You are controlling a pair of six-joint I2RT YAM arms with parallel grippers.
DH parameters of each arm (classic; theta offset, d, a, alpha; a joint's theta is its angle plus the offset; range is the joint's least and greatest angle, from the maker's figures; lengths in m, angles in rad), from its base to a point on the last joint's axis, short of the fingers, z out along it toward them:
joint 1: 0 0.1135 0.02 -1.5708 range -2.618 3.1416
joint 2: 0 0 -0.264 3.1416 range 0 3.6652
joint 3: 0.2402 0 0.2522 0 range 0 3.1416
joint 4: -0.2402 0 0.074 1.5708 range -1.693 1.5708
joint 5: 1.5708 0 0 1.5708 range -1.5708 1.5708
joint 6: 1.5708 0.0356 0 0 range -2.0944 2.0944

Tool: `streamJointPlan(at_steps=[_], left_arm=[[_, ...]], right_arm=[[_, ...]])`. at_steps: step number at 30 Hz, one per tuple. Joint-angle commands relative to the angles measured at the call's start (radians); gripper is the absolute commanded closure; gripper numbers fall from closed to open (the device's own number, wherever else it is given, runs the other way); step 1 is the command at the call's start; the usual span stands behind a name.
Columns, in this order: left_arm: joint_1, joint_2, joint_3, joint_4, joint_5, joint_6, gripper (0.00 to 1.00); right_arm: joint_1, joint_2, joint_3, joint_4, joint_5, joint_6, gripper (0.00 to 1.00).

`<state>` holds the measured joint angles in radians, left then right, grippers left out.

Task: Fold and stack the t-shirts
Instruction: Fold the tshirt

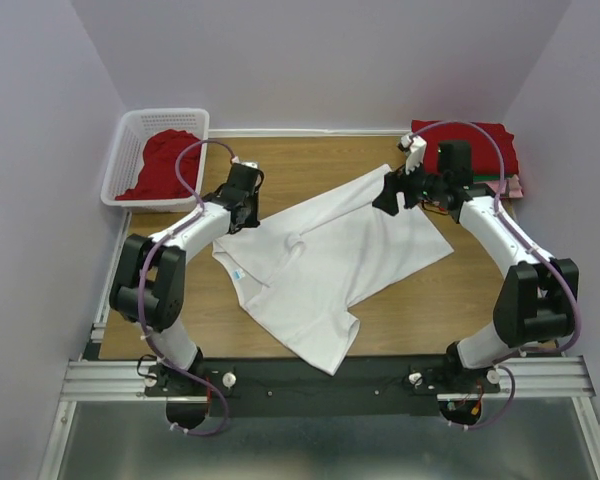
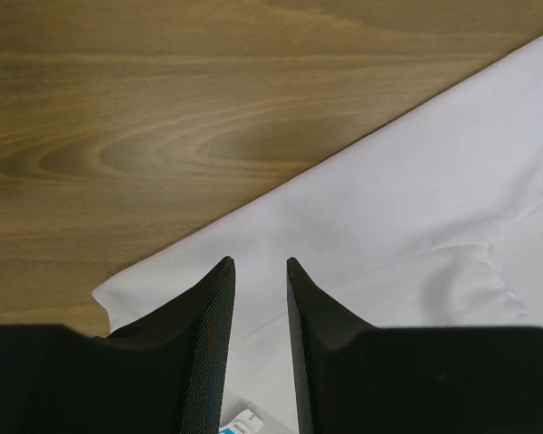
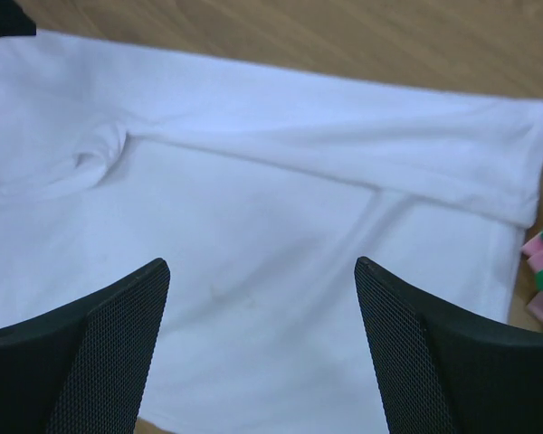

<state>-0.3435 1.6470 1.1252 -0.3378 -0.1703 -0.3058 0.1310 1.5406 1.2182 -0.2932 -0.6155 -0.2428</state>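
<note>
A white t-shirt (image 1: 320,270) lies spread and partly folded across the middle of the counter (image 1: 430,310), its small blue neck label (image 1: 238,272) turned toward the left edge. The left pincer (image 1: 250,220) sits low over the shirt's left border, jaws narrowed to a slim gap, with no cloth seen clamped between them. The right pincer (image 1: 385,200) hangs over the shirt's far right part, jaws spread wide and holding nothing. A red t-shirt (image 1: 165,160) fills the white basket (image 1: 120,165) at the far left corner. A folded red shirt (image 1: 480,135) tops a pile at the far right corner.
</note>
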Motion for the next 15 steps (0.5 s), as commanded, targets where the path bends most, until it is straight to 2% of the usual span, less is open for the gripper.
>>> streamJointPlan(at_steps=[1, 15], left_arm=[[-0.017, 0.079, 0.044, -0.070, -0.072, 0.037, 0.64], [-0.020, 0.252, 0.079, -0.090, 0.003, 0.046, 0.68]], right_arm=[[-0.002, -0.022, -0.103, -0.027, -0.024, -0.026, 0.10], [-0.030, -0.019, -0.137, -0.021, -0.089, -0.020, 0.10]])
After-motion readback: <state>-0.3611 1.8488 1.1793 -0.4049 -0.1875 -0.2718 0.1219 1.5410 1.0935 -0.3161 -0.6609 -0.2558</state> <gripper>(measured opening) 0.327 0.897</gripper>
